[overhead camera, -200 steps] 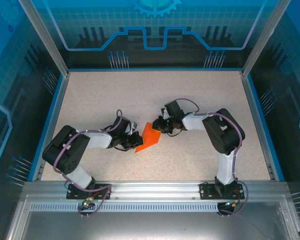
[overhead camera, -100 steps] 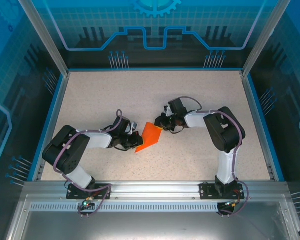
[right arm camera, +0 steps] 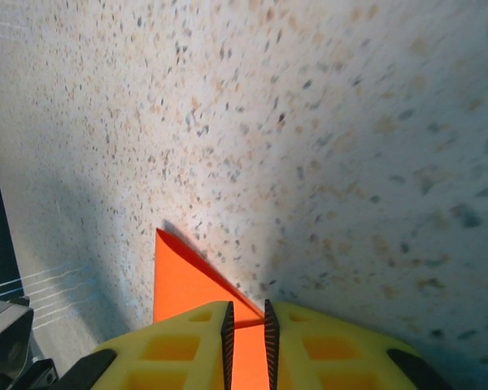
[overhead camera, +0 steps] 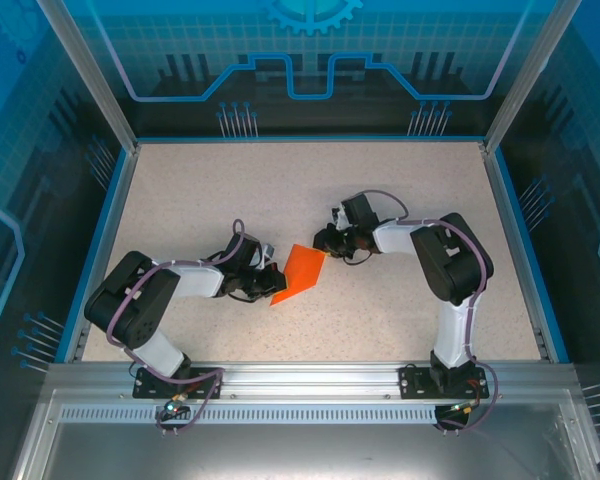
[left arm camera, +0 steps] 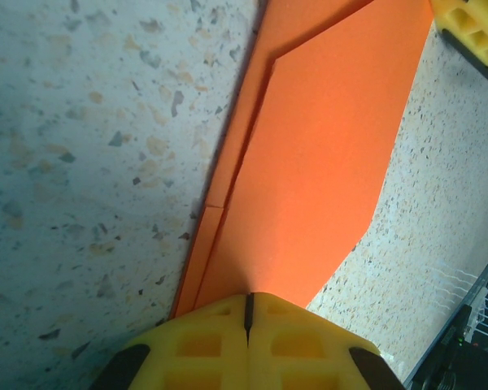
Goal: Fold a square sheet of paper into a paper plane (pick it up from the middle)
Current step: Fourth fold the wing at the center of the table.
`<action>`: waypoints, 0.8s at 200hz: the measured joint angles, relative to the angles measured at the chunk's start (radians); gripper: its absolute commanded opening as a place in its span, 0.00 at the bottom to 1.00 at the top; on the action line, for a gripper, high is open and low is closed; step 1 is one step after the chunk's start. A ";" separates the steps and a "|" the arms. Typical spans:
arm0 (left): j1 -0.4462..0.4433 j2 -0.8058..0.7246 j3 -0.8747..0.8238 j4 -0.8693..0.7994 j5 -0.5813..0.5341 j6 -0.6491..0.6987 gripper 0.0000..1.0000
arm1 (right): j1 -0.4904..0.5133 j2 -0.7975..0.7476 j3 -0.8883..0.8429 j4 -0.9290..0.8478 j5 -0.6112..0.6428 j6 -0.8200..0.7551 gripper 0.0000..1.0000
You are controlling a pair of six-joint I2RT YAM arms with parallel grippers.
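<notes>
Top view: the square sheet of paper (overhead camera: 302,272), already folded to a wedge, is held at mid-table (overhead camera: 400,190), with the left gripper (overhead camera: 271,284) at its near tip and the right gripper (overhead camera: 325,244) at its far corner, likely for creasing. Left wrist: the pads (left arm camera: 203,345) are shut tight on the layered edge. Right wrist: the jaws are drawn narrow, with the orange corner showing between them.

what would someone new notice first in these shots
The folded orange paper jumps out, bright against the pale speckled table near its middle. The left hand is closed on the paper's near-left edge and the right hand moves over its far-right corner, so the two dark arms meet at that one small sheet.
</notes>
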 measured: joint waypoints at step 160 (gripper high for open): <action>-0.001 -0.004 -0.005 0.006 -0.003 0.000 0.04 | 0.172 -0.138 -0.108 0.093 0.040 0.066 0.18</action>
